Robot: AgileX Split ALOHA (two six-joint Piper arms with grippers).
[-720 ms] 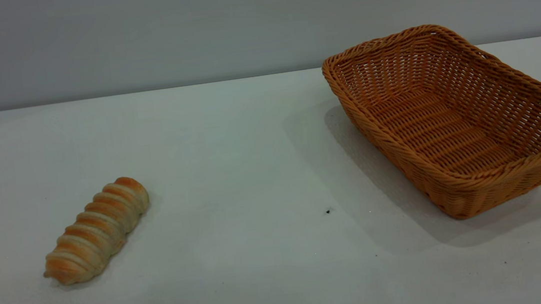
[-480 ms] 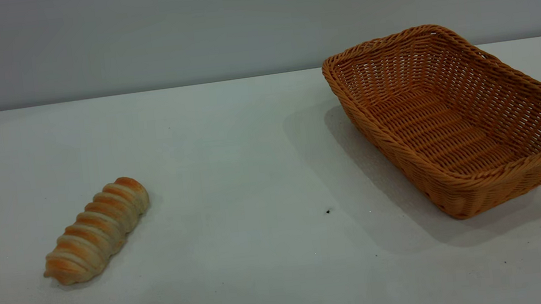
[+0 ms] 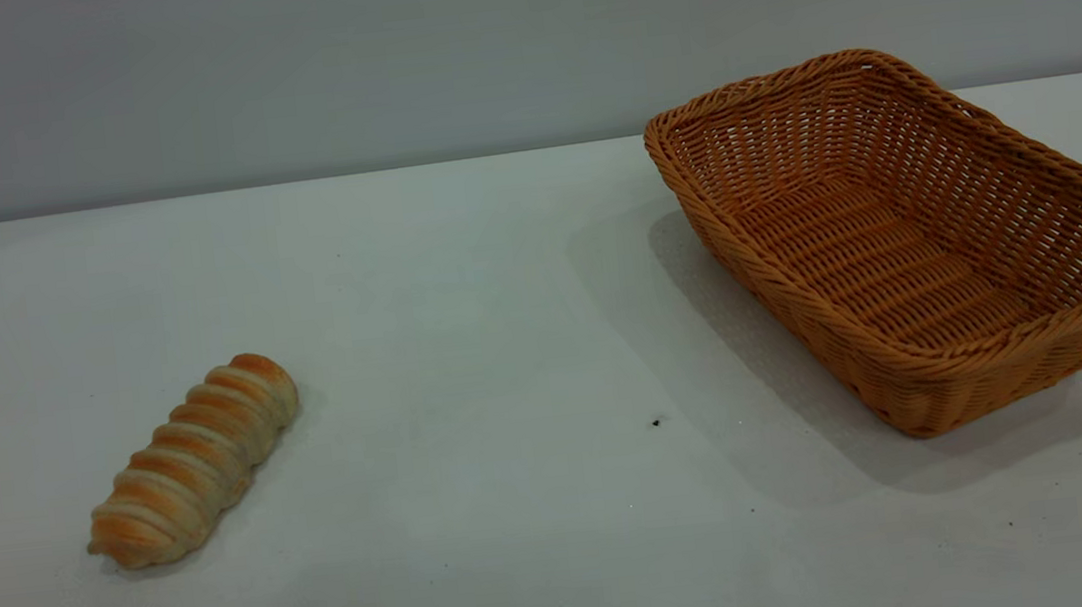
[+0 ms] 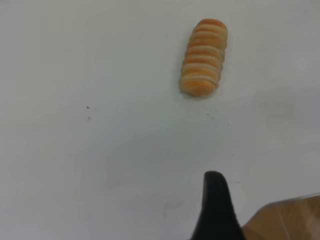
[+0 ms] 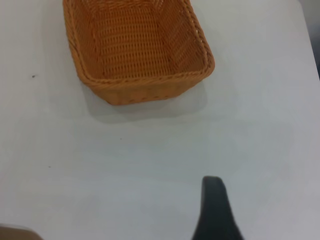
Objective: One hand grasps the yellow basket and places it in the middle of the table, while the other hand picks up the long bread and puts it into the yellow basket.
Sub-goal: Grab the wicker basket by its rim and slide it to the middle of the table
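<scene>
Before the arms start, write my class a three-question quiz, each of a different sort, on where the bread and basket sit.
1. True or false: the long bread already lies inside the yellow basket.
2. In the exterior view, the basket stands toward which side of the table? A left, B right, C centre.
3. Fill in: the basket is ____ of contents.

Key: 1 false, the bread lies on the table, apart from the basket. 2 B. 3 empty.
</scene>
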